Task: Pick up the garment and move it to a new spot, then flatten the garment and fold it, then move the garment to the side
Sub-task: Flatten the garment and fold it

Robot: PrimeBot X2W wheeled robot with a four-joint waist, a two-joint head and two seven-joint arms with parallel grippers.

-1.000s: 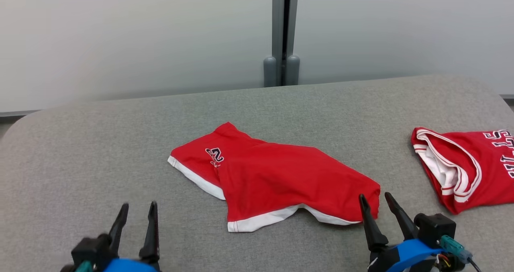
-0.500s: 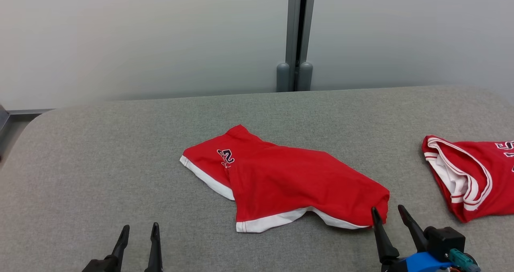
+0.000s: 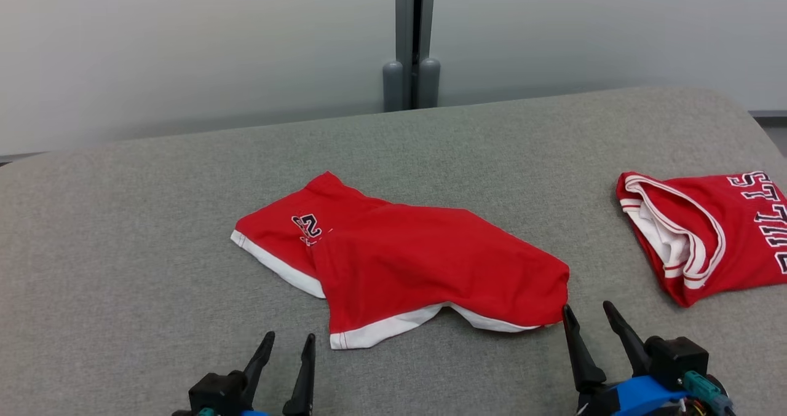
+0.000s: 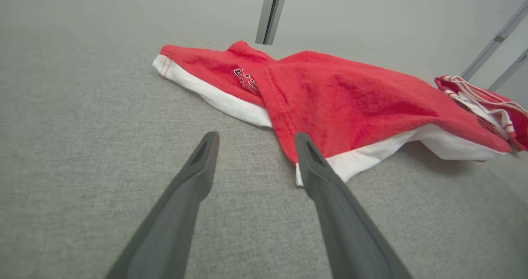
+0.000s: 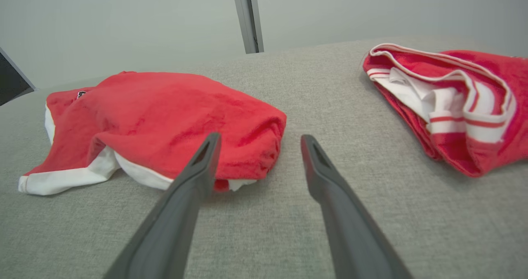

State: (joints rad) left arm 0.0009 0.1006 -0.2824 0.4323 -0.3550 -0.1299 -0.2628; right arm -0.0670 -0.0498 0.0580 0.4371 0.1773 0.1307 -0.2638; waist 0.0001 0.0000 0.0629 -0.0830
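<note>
I see the red shorts (image 3: 399,262) rumpled on the grey counter (image 3: 123,219), left gripper (image 3: 290,336) near their white hem (image 3: 381,330), jaws released, right gripper (image 3: 586,306) by their right end, jaws released too, red jersey (image 3: 707,238) further right.

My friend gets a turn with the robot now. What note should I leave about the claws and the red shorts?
Left claw: open, empty, just short of the near white hem of the red shorts.
Right claw: open, empty, at the right end of the red shorts.
Things: red shorts lie rumpled in the middle of the grey table; a red jersey lies off to the right.
Done: nothing that shows.
Left: pick up, flatten, fold, move aside.
</note>
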